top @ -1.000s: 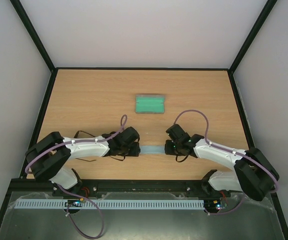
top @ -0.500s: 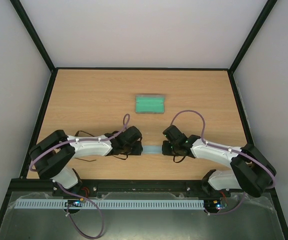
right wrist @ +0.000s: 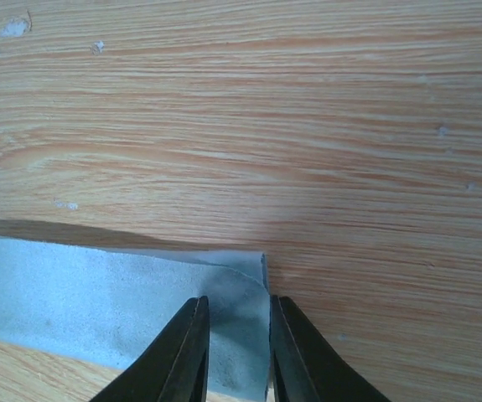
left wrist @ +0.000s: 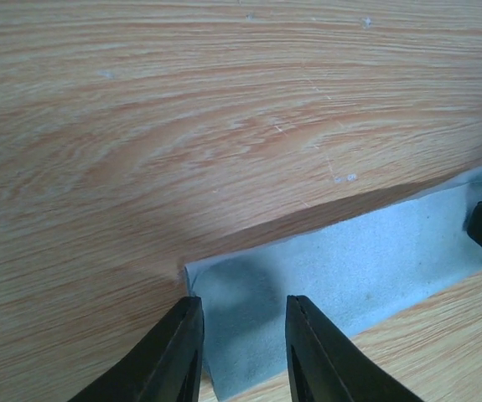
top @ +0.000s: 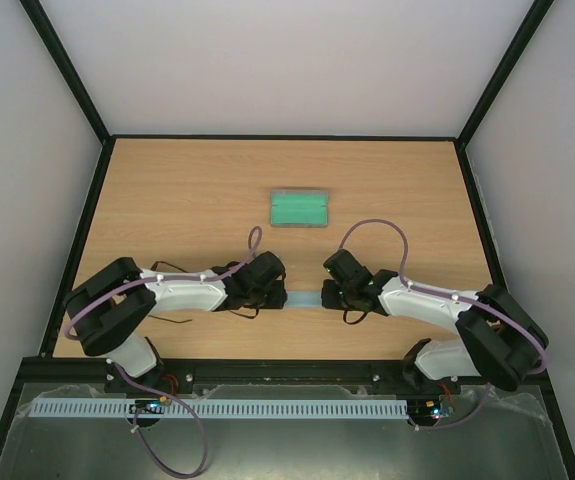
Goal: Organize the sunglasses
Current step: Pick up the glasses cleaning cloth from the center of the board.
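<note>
Blue is what sits between both sets of fingers: a light blue cloth strip [top: 304, 298] lies on the pale wood-grain worktop [top: 187, 190], its long axis running straight from one arm to the other. The left arm's fingers [left wrist: 182, 335] stand a little apart and straddle one short end of it. The right arm's fingers [right wrist: 192, 335] straddle the opposite end with a narrower gap. Neither pair is pressed together, and cloth shows in both gaps. Whether the pads already touch the fabric I cannot tell.

The thin black wire-framed sunglasses cannot be made out for certain in any view. The fine dark curves beside the wrists in the overhead view may be cables, and nothing frame-like shows ahead of either set of fingers.

Beyond both sets of fingers, well apart from the cloth toward the far side, lies the grey oblong case with a green inside [top: 300, 209]. It lies crosswise, parallel to the cloth, and about midway between the two arms, so neither looks clearly nearer. I judge the next move depends on both ends of the cloth being pinched evenly.
</note>
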### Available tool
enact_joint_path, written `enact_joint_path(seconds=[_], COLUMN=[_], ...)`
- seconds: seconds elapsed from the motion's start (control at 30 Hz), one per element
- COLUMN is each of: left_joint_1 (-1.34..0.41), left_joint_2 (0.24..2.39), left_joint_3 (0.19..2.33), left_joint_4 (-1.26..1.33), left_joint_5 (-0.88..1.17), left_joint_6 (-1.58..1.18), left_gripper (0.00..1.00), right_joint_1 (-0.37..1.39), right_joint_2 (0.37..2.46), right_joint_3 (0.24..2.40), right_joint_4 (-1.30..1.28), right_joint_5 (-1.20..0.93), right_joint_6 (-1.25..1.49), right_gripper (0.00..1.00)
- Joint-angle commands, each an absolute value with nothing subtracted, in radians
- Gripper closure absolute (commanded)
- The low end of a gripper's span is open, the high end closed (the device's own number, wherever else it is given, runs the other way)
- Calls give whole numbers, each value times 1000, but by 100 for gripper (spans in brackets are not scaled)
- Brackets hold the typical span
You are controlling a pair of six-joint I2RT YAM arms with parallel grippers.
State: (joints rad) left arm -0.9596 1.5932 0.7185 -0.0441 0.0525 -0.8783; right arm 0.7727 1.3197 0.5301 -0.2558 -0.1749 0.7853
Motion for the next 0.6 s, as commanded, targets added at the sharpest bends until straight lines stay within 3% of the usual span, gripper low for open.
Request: enact_joint_path(seconds=[0.0, 0.3, 0.57], left_joint_1=[-965, -965, -963], left_joint_2=[1634, 1642, 1626], left_joint_3=[700, 686, 701], left_joint_4=[-78, -59, -71], left_joint_5=[71, 79, 68], left_joint_6=[-880, -886, -887], left_gripper=[72, 88, 95], right_joint_1=[778, 780, 780], right_joint_2=[1352, 1356, 1308], right_joint_3=[501, 480, 508], right_joint_4=[-269, -235, -259], right_joint_5=[-162, -180, -158], right_joint_6=[795, 805, 812], right_gripper=[82, 98, 99])
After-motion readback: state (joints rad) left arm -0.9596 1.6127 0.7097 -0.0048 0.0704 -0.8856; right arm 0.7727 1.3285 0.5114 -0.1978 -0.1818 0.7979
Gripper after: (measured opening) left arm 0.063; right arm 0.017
